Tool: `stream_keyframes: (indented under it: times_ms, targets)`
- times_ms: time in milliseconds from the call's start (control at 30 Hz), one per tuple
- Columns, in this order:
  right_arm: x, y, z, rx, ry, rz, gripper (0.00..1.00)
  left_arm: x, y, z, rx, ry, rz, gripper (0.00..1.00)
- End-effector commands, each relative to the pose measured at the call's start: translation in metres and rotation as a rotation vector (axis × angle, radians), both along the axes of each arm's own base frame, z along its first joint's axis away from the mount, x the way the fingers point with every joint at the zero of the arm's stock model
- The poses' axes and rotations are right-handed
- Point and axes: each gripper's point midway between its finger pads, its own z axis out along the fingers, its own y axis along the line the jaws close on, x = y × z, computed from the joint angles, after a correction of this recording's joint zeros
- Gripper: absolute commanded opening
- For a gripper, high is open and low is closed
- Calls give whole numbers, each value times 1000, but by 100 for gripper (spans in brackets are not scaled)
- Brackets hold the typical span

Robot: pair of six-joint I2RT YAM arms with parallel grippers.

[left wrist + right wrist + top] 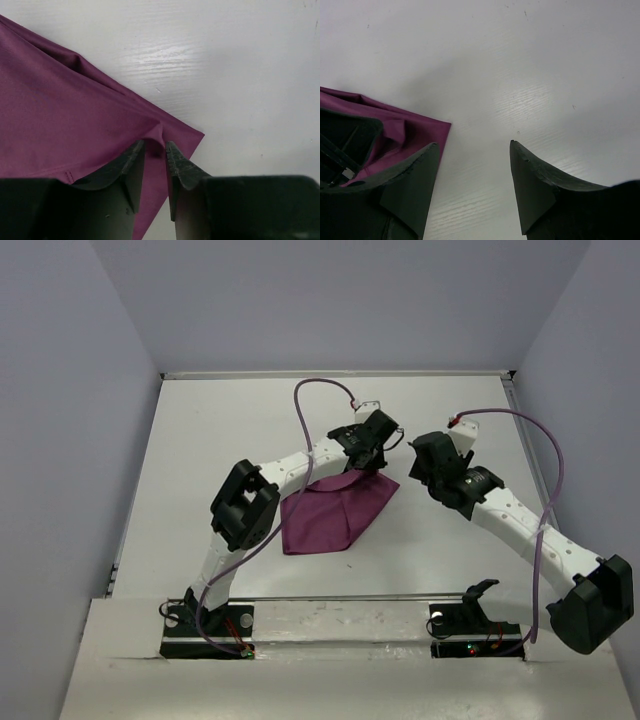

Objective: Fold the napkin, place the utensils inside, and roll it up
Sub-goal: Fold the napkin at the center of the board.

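The soft plum-purple cloth napkin (325, 520) lay in a rough wedge midway up the white table (200, 460). At its far corner the left gripper (155, 144) was opening, letting go of a thin ridge of cloth. So slight a pinch could slip and spoil the fold. Just beside that corner, the right gripper (472, 145) hung released, holding nothing.

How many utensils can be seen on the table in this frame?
0. No cutlery shows in any view; only the napkin is there, its corner being let go by the left hand. Some may be hidden under the cloth.
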Motion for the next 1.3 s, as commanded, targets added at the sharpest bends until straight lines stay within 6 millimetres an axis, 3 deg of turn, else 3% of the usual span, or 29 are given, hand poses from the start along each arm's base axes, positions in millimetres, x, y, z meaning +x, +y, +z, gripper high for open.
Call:
stream_keyframes:
  times_ms: [0, 33, 100, 267, 467, 533, 567, 767, 833, 867, 967, 1067, 1267]
  targets:
    - [0, -13, 13, -18, -45, -46, 64, -6, -5, 30, -50, -56, -34, 37]
    - [0, -16, 14, -18, -47, -54, 64, -7, -5, 36, -56, -61, -38, 45]
    - [1, -16, 14, -20, -47, -51, 66, -9, -4, 39, -61, -66, -45, 51]
    - [4, -14, 13, -21, -32, -43, 66, -10, 10, 67, -63, -119, -24, 51]
    - [13, 13, -3, 12, 48, 73, 66, -12, 53, 92, -19, -173, 63, 51]
    - [18, 34, -12, 41, 89, 174, 64, -12, 68, 89, -11, -168, 90, 51]
    - [20, 41, -16, 55, 104, 203, 63, -10, 79, 98, -24, -182, 113, 51]
    - [37, 92, -34, 137, 178, 400, 49, 0, 130, 94, -17, -179, 200, 51]
    - [42, 105, -41, 155, 208, 448, 34, 6, 144, 87, -9, -168, 223, 51]
    - [48, 111, -47, 154, 226, 458, 21, 7, 148, 84, -10, -162, 224, 51]
    - [59, 118, -55, 157, 247, 456, 4, 11, 158, 82, -9, -154, 231, 50]
    - [66, 118, -62, 136, 255, 438, 3, 12, 161, 77, -12, -138, 221, 50]
    - [70, 114, -95, 87, 323, 422, 1, 10, 166, 69, -7, -120, 222, 50]
